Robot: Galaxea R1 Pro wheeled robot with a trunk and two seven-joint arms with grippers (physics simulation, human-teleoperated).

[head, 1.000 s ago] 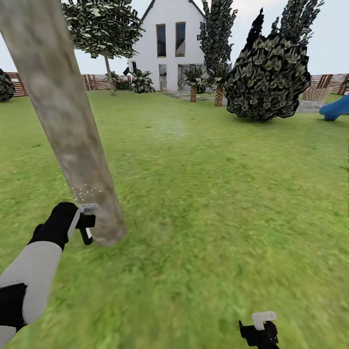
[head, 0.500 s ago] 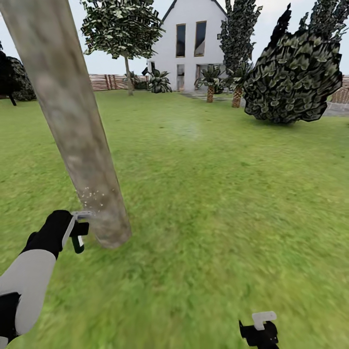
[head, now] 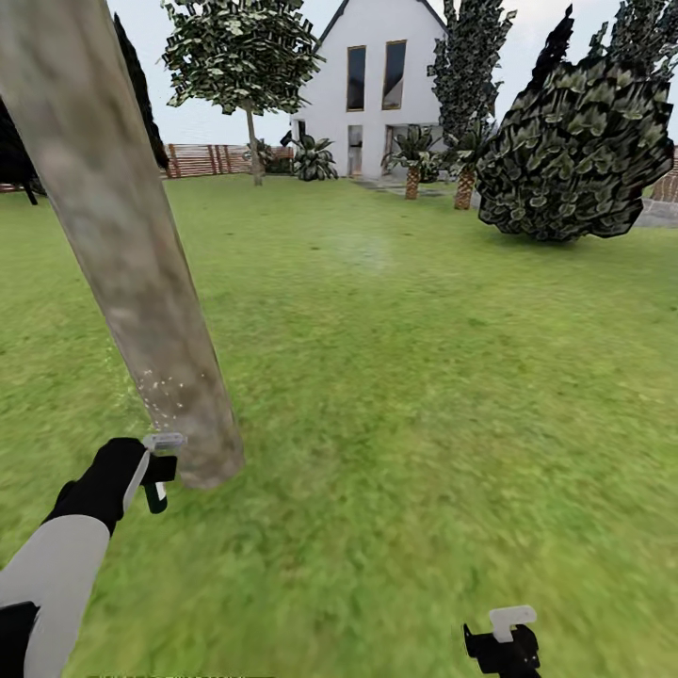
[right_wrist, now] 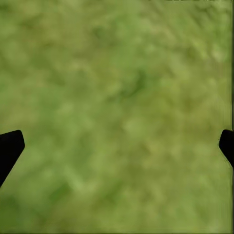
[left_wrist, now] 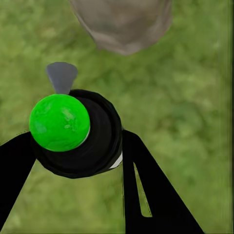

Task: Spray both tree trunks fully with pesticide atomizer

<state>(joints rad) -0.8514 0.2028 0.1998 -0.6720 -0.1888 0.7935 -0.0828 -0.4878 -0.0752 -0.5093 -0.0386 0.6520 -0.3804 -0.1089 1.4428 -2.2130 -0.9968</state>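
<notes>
A: The near tree trunk (head: 122, 254) is cut by the top edge of the head view, so its crown is not seen. In the left wrist view only its foot (left_wrist: 122, 24) enters the picture, blurred.

B: And the pesticide atomizer (head: 156, 471)?

A: Beside the trunk's foot it is very small; its body is mostly hidden behind the left hand (head: 141, 468). The left wrist view shows its green cap (left_wrist: 59, 122) clearly, but the fingers (left_wrist: 151, 195) run off the edge.

B: The right hand (head: 504, 640)?

A: Far from the trunk, cut by the bottom edge. The lawn (right_wrist: 122, 117) under it is blurred.
</notes>
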